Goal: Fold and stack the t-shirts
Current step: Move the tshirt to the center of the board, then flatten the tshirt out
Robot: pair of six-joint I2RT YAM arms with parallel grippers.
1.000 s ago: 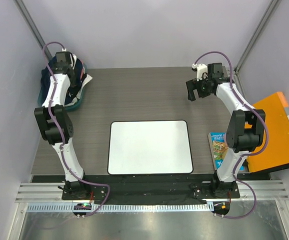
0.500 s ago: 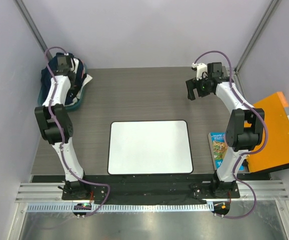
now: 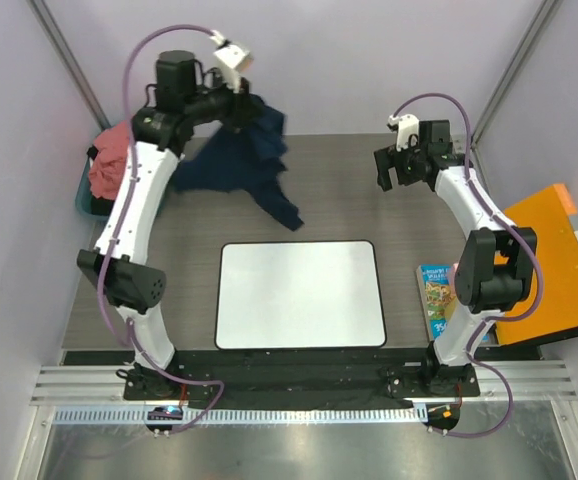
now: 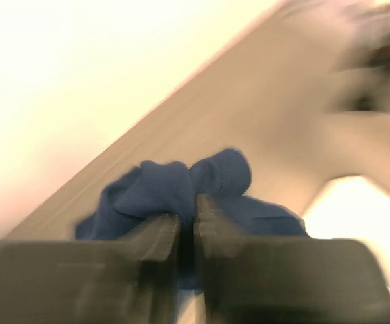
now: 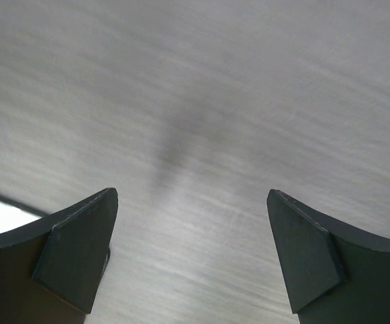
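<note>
Nothing is folded yet: the left pincer (image 3: pixel 241 104) grips the dark navy cloth t-shirt (image 3: pixel 237 162) at eleven o'clock, the right pincer (image 3: pixel 395 172) gapes empty, and the crumpled salmon-pink t-shirt (image 3: pixel 115 160) lies at ten.

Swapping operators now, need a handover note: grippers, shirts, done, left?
Left gripper: shut on the navy t-shirt, which hangs crumpled from it above the far left of the table.
Right gripper: open, empty, above bare wood at far right.
Pink t-shirt: bunched at the far-left edge, untouched.
Done: nothing folded or stacked; white mat bare.
Left: spread and fold navy, then pink, stack both.
</note>
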